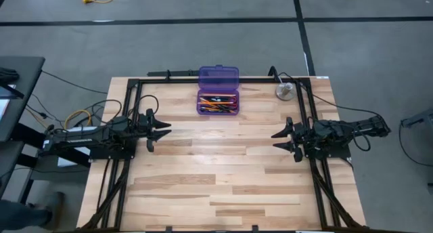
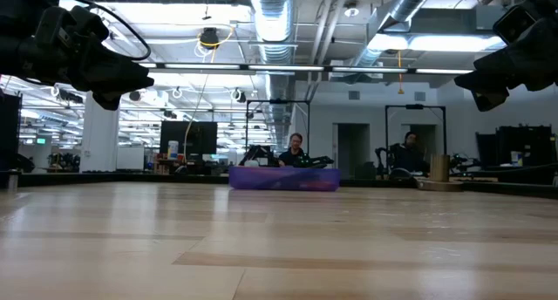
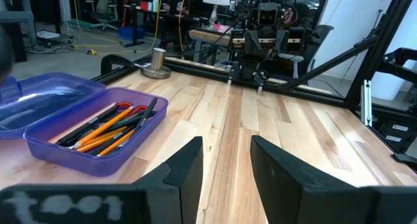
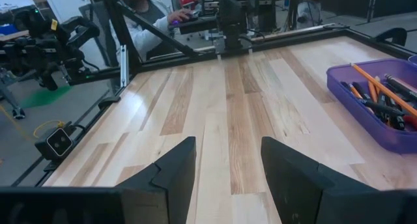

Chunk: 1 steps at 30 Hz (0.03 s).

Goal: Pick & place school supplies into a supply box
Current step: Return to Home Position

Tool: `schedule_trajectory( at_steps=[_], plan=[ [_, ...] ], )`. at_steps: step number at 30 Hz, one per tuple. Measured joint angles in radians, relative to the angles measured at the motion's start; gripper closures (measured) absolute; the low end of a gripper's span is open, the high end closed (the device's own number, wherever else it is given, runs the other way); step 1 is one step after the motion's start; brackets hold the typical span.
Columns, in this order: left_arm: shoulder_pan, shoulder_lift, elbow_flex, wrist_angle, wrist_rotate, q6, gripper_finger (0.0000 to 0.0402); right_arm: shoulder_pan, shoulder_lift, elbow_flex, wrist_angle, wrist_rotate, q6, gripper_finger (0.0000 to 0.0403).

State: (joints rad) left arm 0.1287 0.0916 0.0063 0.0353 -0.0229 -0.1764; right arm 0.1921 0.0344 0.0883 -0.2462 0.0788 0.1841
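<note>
The purple supply box (image 1: 218, 99) stands open at the table's far middle, its lid (image 1: 218, 76) folded back. Orange pencils, black pens (image 3: 107, 128) and red-handled scissors (image 3: 135, 109) lie inside its tray; they also show in the right wrist view (image 4: 384, 100). My left gripper (image 1: 162, 128) hovers open at the table's left side, pointing level toward the right. My right gripper (image 1: 279, 139) hovers open at the right side, pointing toward the left. Both are well clear of the box and hold nothing.
A round silver-grey metal disc (image 1: 285, 91) lies at the far right, near the black frame rail (image 1: 169, 80) that runs around the table. Bare wood spreads between the two grippers and toward the near edge. People sit at desks in the room beyond.
</note>
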Motion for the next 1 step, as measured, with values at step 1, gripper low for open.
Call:
schedule_trajectory(
  at_steps=[1],
  plan=[
    [0.000, 0.000, 0.000, 0.000, 0.000, 0.000, 0.0285, 0.000, 0.000, 0.000, 0.000, 0.000, 0.000, 0.0234]
  ],
)
